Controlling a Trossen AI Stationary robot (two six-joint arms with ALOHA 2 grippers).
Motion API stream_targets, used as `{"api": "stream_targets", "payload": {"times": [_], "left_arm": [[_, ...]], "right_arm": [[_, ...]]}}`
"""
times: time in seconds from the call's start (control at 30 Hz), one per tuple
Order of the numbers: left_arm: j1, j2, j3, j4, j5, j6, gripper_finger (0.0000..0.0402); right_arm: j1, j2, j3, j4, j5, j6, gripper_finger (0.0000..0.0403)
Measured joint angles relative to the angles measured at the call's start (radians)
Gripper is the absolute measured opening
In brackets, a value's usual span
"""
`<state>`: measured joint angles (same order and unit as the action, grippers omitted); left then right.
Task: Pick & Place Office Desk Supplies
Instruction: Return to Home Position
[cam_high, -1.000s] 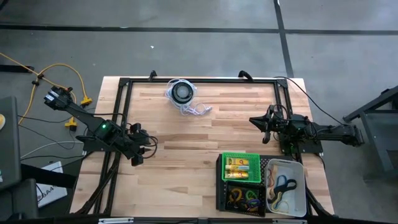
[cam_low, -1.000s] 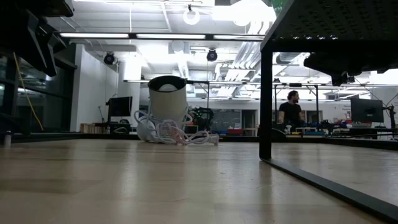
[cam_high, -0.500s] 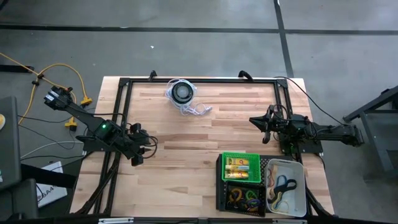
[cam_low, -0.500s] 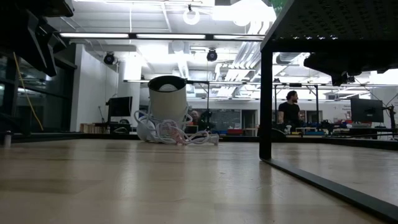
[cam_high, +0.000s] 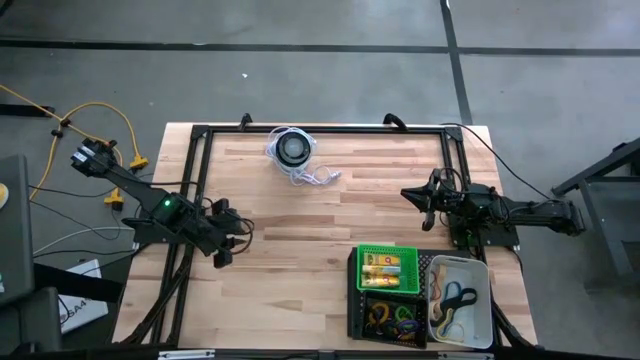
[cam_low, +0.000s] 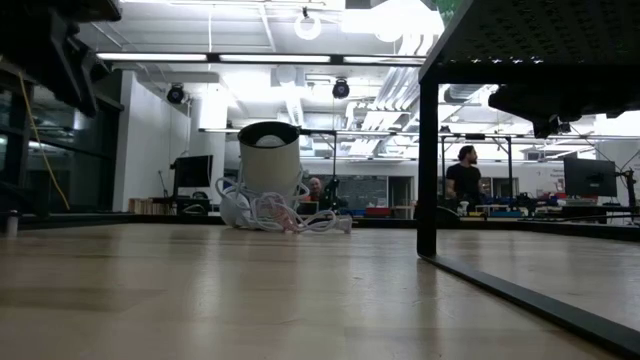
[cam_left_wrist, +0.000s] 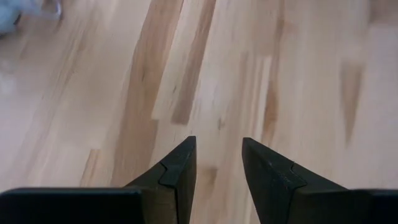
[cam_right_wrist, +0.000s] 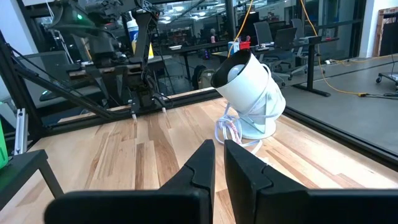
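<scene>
The left tool (cam_high: 228, 240) hung over the table (cam_high: 300, 280) near that table's left edge. In its wrist view its two fingers (cam_left_wrist: 177, 168) stood apart and released, with only bare wood between them. Well apart from it, across the boards, the right tool (cam_high: 418, 203) pointed inward from the right edge. Its fingers (cam_right_wrist: 202, 163) were drawn nearly together, with only a slit between them and nothing in it.

Ahead of the right tool and off to one side stood a white round device (cam_right_wrist: 249, 87) with a coiled white cord (cam_high: 315, 177) lying at its foot, close to the far edge.

Just beside the right arm, on the side away from that device, three bins sat close together. The green bin (cam_high: 387, 268) was the nearest and held yellow packets (cam_high: 381, 266). Touching it farther out, the black bin (cam_high: 388, 318) held small coloured rings and clips (cam_high: 392, 316). Next to both, the white bin (cam_high: 460, 300) held scissors with dark looped handles and other tools.

In the low view a black perforated shelf (cam_low: 530, 40) spanned overhead on a dark leg (cam_low: 427, 160), and a person (cam_low: 465, 175) stood far back in the room.
</scene>
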<state>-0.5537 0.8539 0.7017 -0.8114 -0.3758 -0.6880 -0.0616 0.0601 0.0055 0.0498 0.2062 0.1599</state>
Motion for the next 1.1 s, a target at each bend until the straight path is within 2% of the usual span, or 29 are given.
{"api": "stream_targets", "payload": {"times": [0.07, 0.2, 0.27, 0.33, 0.43, 0.63, 0.9, 1.1], "left_arm": [[0.0, 0.0, 0.0, 0.056, -0.031, 0.006, 0.0125], [0.002, 0.0, 0.0, 0.189, -0.206, 0.143, 0.0125], [0.011, 0.0, 0.0, 0.233, -0.236, 0.205, 0.0125], [0.031, 0.0, 0.0, 0.257, -0.22, 0.271, 0.0125], [0.079, 0.0, -0.03, 0.329, -0.14, 0.349, 0.0125], [0.22, 0.0, -0.185, 0.606, 0.139, 0.512, 0.0125], [0.405, -0.036, -0.349, 0.804, 0.331, 0.567, 0.0125], [0.48, -0.076, -0.495, 1.006, 0.438, 0.577, 0.0125]], "right_arm": [[0.0, 0.0, 0.0, 0.0, 0.0, 0.0, 0.0023], [0.0, 0.0, 0.0, 0.0, 0.0, 0.0, 0.0023], [0.0, 0.0, 0.0, 0.0, 0.0, 0.0, 0.0023], [0.0, 0.0, 0.0, 0.0, 0.0, 0.0, 0.0023], [0.0, 0.0, 0.0, 0.0, 0.0, 0.0, 0.0023], [0.0, 0.0, 0.0, 0.0, 0.0, 0.0, 0.0023], [0.0, 0.0, 0.0, 0.0, 0.0, 0.0, 0.0023], [0.0, 0.0, 0.0, 0.0, 0.0, 0.0, 0.0023]]}}
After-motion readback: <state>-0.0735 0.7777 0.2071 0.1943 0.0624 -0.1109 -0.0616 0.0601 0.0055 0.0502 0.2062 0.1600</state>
